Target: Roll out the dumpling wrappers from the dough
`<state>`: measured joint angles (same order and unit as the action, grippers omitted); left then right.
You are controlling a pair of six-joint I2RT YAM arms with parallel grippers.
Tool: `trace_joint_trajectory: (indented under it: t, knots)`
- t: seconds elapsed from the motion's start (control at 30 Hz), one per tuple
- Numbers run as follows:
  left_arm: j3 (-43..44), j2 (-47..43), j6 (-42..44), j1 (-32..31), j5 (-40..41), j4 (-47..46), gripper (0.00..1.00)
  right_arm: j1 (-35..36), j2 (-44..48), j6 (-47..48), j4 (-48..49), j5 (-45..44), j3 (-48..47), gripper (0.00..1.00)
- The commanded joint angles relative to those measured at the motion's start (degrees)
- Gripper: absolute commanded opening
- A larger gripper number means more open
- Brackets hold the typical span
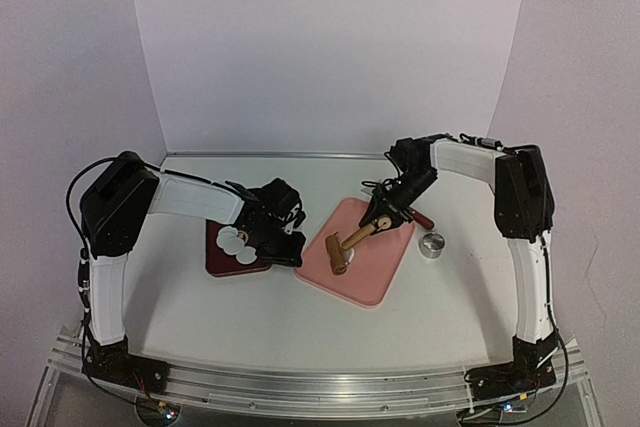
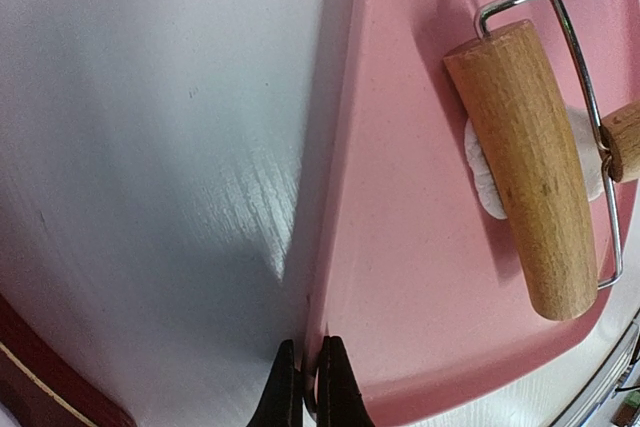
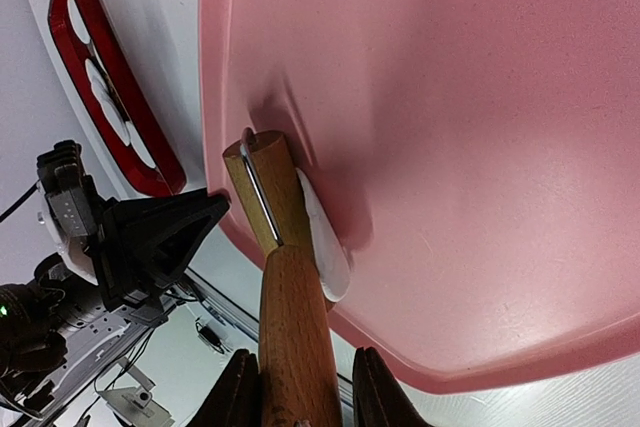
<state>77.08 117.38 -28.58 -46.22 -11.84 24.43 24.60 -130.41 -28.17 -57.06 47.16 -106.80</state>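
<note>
A flattened white patch of dough lies on the pink board, pressed under the wooden roller. My right gripper is shut on the roller's wooden handle, one finger on each side of it. In the right wrist view the dough shows beside the roller barrel. My left gripper is shut on the left edge of the pink board. Round white dumpling wrappers lie on a dark red plate left of the board.
A small metal ring cutter stands on the table right of the board, with a reddish-brown handle beside it. The red plate sits close to the left arm. White walls close in the back and sides.
</note>
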Motion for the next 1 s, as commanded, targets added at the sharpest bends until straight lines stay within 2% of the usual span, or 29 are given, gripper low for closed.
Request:
trace_joint_trajectory:
  t: [0.0, 0.4, 0.5, 0.77, 0.83, 0.97]
  knots:
    - [-1.1, 0.7, -0.9, -0.2, 0.8, 0.1, 0.0, 2.8, -9.2, -0.9, -1.4, -23.6, 3.7, 0.0]
    - [-2.4, -0.9, -1.9, -0.2, 0.6, 0.7, 0.0, 2.9, -5.3, 0.3, -1.3, -24.0, 3.0, 0.0]
    - [-3.0, -2.2, -2.4, -0.7, -0.1, 1.2, 0.0, 2.9, -2.1, 2.3, 0.6, -16.9, 1.8, 0.0]
    - [-5.3, -8.9, -1.5, -2.5, -5.2, 4.3, 0.0, 3.5, 6.3, 5.4, 2.4, 10.8, -5.5, 0.0]
    - [-4.9, -11.1, -1.5, -2.5, -5.4, 6.4, 0.08, 3.5, 9.8, 5.2, 2.4, 13.0, -5.8, 0.0]
    - [-2.6, -14.7, -3.0, -2.5, -6.1, 9.1, 0.28, 2.9, 16.4, 3.4, 2.3, 9.0, -2.6, 0.0]
